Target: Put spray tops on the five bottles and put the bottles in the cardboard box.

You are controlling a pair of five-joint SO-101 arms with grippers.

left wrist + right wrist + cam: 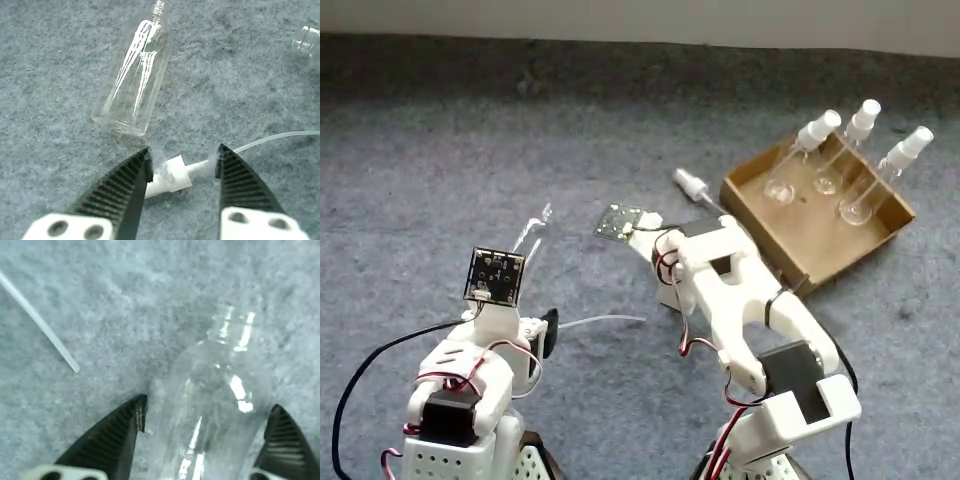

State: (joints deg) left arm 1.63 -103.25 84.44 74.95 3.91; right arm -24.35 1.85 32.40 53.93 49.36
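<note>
My left gripper [182, 155] is open low over the carpet, and a white spray top [170, 180] lies between its fingers, with a thin tube [280, 137] trailing away from it. Just beyond lies a clear capless bottle [137, 75] on its side, the same bottle [533, 232] that shows ahead of the left arm. My right gripper [207, 407] is open with its jaws on either side of a second clear bottle [225, 390], whose neck is bare. The cardboard box [810, 235] holds three bottles with spray tops [865, 115].
Another loose spray top [688, 183] lies on the carpet beside the box's far-left corner. The tube's free end [40, 322] lies near the right gripper. Grey carpet covers the table, with open room at the left and far side.
</note>
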